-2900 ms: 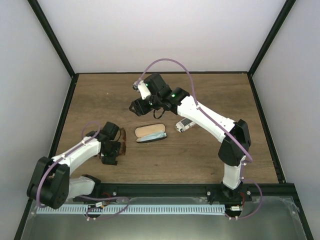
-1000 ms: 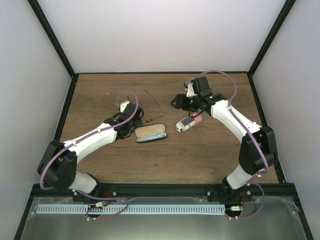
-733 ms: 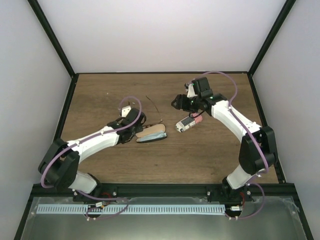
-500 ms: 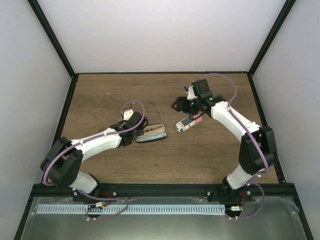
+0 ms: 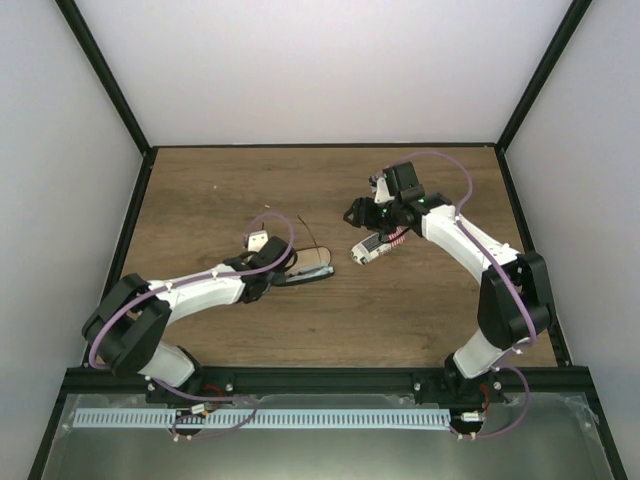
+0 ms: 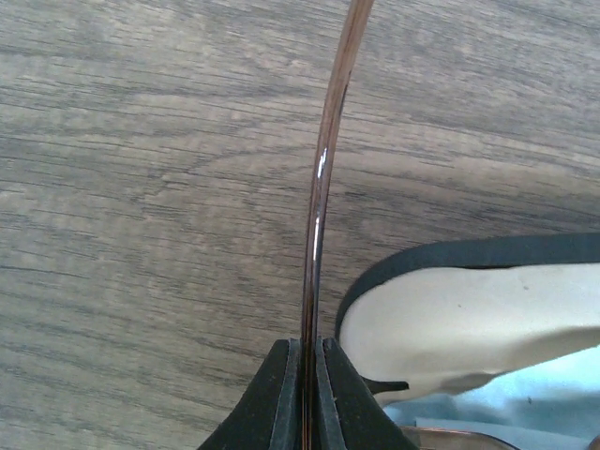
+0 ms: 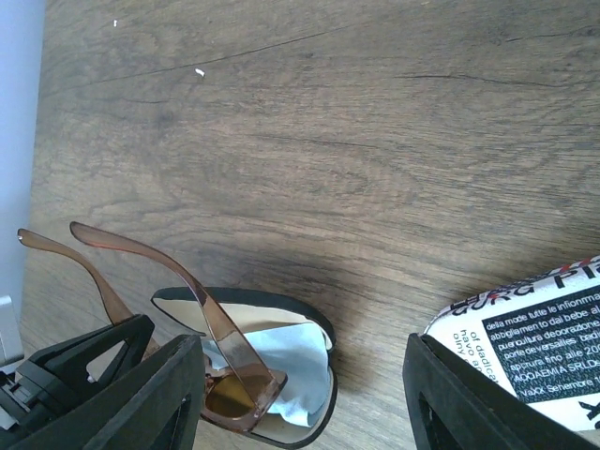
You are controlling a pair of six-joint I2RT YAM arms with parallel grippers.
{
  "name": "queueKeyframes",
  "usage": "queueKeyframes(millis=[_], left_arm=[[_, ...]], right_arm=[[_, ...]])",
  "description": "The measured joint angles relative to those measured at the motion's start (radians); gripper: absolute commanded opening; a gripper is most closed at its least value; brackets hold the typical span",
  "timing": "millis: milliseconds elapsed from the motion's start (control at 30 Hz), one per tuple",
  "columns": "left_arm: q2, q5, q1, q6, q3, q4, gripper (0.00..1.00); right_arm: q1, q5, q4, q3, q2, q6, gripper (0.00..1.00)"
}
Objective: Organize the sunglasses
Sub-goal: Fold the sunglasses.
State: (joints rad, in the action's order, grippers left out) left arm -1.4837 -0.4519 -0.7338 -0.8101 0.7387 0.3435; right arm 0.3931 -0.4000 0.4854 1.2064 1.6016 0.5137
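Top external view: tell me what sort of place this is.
Probably a robot test cell, not a home: blank white walls and black frame posts box in a wood-grain table, with a left arm and right arm bolted at its near edge.
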Motion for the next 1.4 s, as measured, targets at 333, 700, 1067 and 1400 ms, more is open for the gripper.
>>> queueKeyframes(millis=[333, 700, 1067, 1400], left_arm=[[-0.031, -0.020, -0.037, -0.005, 0.042, 0.008, 0.04], [0.094, -0.124, -0.043, -0.027, 0.109, 0.104, 0.04], [0.243, -0.121, -0.068, 0.011, 0.112, 0.038, 0.04], [0.269, -0.126, -0.072, 0.048, 0.096, -0.021, 0.04]], right_arm=[[0.000, -0.013, -0.007, -0.022, 0.000, 0.000, 0.60], [-0.012, -0.070, -0.026, -0.059, -0.050, 0.032, 0.52], [-0.139, -0.480, -0.272, -0.286, -0.140, 0.450, 0.77], [-0.143, -0.681, -0.537, -0.367, -0.174, 0.803, 1.00]])
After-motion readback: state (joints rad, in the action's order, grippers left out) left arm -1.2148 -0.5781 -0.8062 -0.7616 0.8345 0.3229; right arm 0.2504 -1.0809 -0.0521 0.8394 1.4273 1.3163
